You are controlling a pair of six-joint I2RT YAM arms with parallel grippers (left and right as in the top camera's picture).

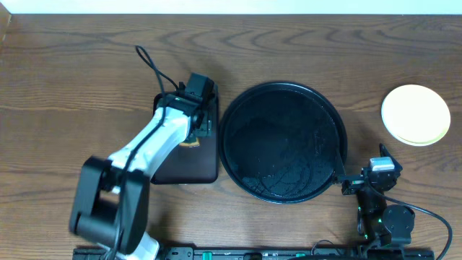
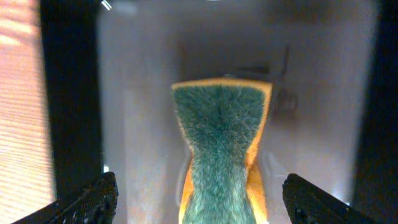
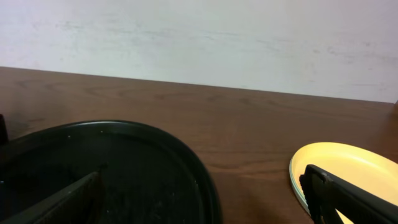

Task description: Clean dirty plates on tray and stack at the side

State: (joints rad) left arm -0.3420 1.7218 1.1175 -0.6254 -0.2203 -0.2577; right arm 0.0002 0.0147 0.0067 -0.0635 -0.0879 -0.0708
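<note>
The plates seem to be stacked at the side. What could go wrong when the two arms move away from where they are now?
1. The open left gripper hangs over the sponge in the small rectangular tray. On leaving, a finger could catch the sponge or the tray wall and drag it.
2. The open right gripper sits between the round tray and the plate stack. A swing to its right might knock the stack.
</note>
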